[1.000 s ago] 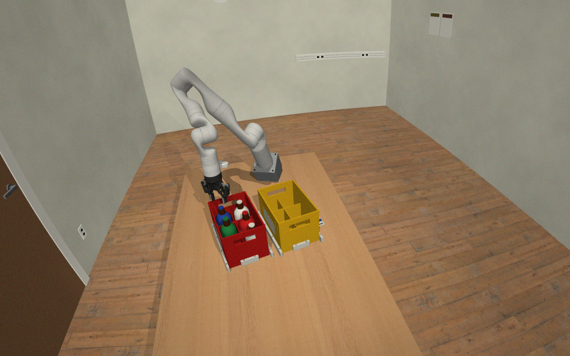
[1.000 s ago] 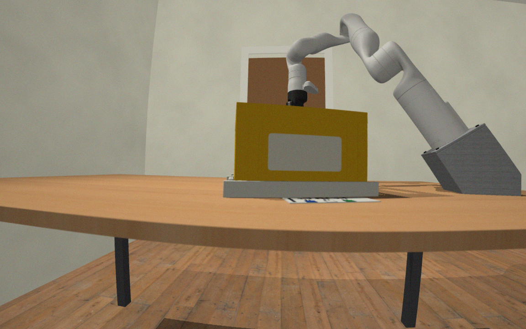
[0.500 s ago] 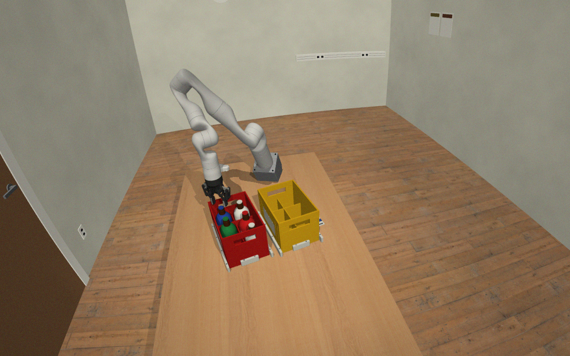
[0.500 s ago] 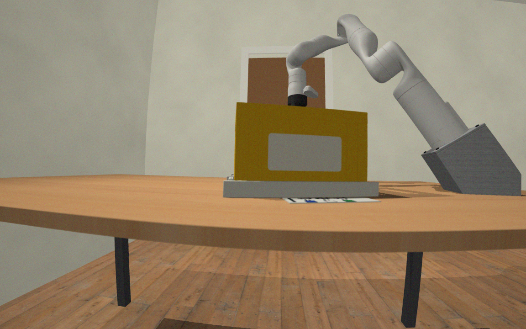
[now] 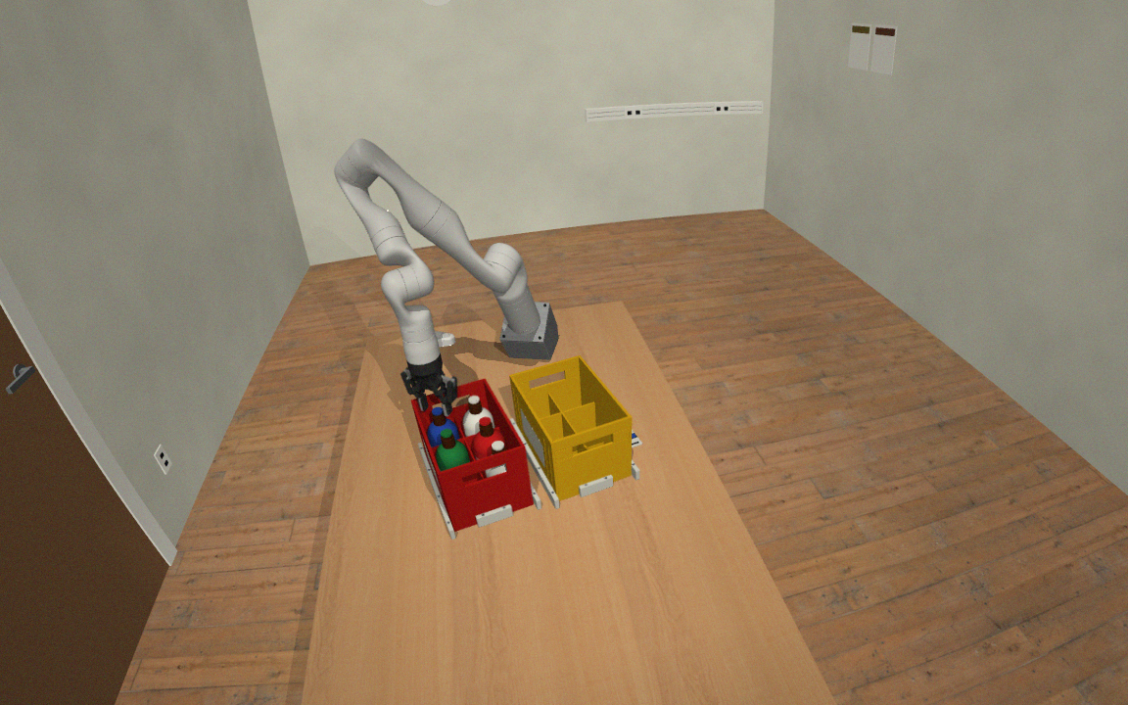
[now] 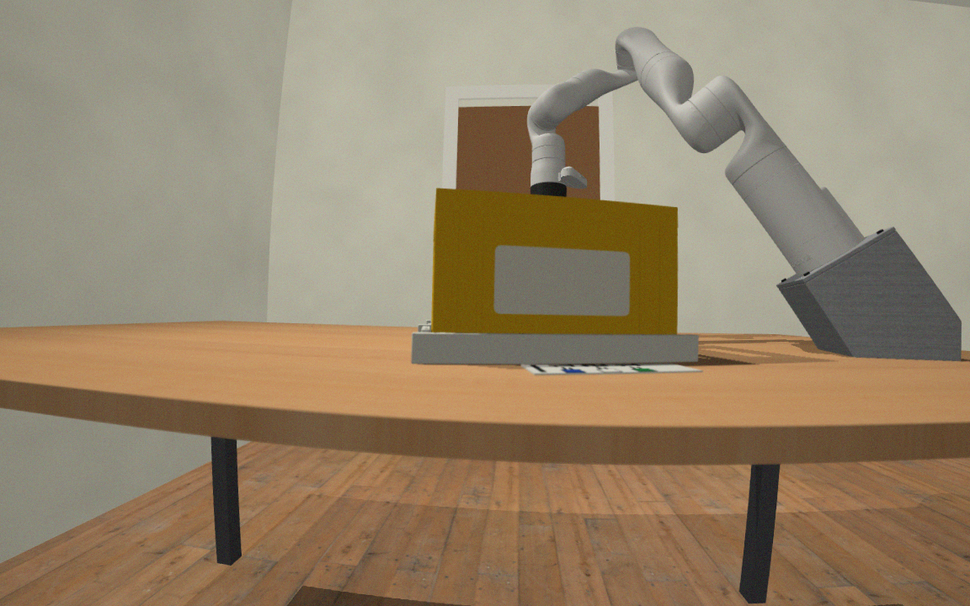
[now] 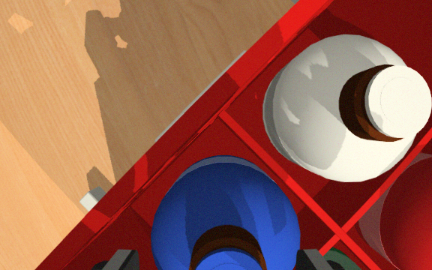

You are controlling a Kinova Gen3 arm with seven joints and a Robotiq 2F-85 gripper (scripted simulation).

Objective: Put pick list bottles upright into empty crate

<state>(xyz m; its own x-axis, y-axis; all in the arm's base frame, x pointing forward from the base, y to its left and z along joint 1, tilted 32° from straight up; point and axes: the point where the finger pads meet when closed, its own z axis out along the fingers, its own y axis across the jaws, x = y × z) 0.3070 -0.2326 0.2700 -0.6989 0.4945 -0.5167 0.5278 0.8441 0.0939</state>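
Your claw [image 5: 438, 404] [image 7: 217, 267] stands apart; centre it over the blue bottle [image 5: 439, 429] [image 7: 225, 202] below, though depth is hard to judge, then descend straight.

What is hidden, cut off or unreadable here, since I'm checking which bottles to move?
- Pick list: counts unreadable in exterior, seen too edge-on; in top, the yellow crate covers most.
- Gripper fingertips: hidden behind that crate in exterior.
- Blue cap: cut off by wrist's bottom edge.
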